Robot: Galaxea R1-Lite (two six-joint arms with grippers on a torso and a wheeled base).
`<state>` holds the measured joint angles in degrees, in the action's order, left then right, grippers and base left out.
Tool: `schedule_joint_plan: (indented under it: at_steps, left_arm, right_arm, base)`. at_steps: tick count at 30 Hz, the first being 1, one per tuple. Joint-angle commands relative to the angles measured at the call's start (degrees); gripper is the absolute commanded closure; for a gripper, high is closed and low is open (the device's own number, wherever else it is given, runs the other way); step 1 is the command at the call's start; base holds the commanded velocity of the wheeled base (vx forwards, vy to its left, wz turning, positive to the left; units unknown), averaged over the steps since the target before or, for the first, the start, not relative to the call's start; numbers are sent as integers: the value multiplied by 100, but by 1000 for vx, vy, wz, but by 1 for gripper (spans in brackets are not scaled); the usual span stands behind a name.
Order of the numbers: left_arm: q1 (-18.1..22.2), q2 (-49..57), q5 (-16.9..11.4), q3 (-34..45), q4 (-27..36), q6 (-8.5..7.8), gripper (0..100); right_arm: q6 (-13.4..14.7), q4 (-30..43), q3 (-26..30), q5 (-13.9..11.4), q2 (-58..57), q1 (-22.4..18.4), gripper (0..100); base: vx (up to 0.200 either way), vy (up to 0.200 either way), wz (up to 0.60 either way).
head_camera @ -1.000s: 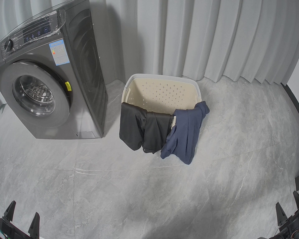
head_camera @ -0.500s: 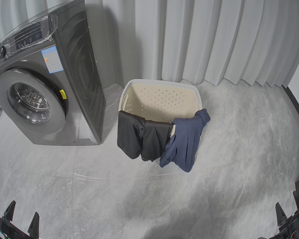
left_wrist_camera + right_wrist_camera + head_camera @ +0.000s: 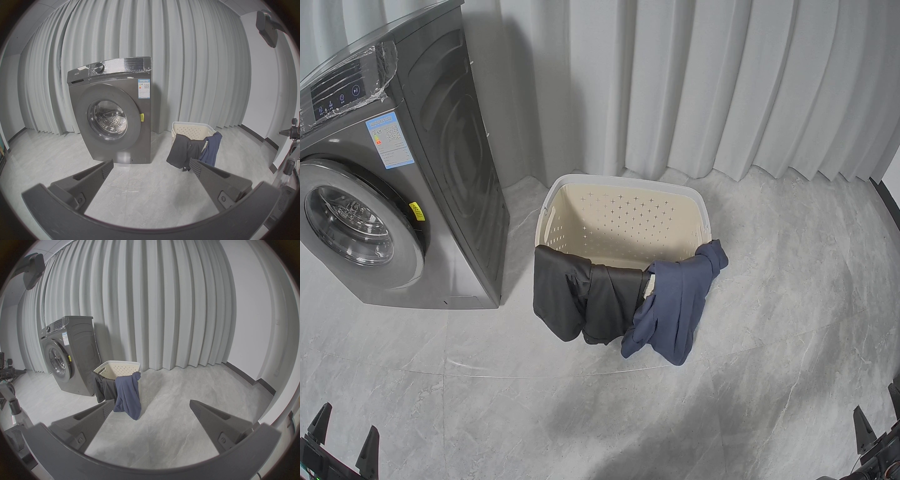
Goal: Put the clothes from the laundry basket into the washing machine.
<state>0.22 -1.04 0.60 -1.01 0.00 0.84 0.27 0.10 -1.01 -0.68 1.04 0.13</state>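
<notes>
A cream laundry basket [image 3: 625, 182] stands on the floor beside a dark grey washing machine [image 3: 444, 156] whose round door [image 3: 353, 225] is shut. Over the basket's near rim hang a black garment [image 3: 581, 303] and a blue garment [image 3: 675, 303]. My left gripper [image 3: 348, 422] is low at the near left, open and holding nothing. My right gripper [image 3: 875, 403] is low at the near right, also open. Both are far from the basket. The left wrist view has the left gripper [image 3: 150, 162] facing the washing machine [image 3: 109, 109], and the right gripper [image 3: 151, 402] faces the basket [image 3: 120, 366].
White curtains [image 3: 706, 81] hang behind the basket and the machine. Grey tiled floor [image 3: 600, 406] lies open between the grippers and the basket. A dark skirting [image 3: 887, 194] runs along the wall at the far right.
The whole head view has shifted: the basket and washing machine now sit lower and the machine further left, so the camera moved. Both grippers hold the same open pose.
</notes>
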Motion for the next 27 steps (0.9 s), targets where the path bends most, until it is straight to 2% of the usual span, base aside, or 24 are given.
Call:
schedule_joint_plan:
  at_steps: [1,8,17,27]
  left_arm:
    - [4,77,2,101,0,4,0]
    - [4,77,2,101,0,4,0]
    - [4,77,2,101,0,4,0]
    - [4,77,2,101,0,21,0]
  right_arm:
    - [0,-1,101,-2,-104,4,0]
    - [0,-1,101,-11,-104,4,0]
    - [0,-1,101,-11,-104,4,0]
    - [0,-1,101,-2,-104,4,0]
  base:
    - [0,-200,0]
    - [0,-200,0]
    - [0,0,0]
    - [200,0,0]
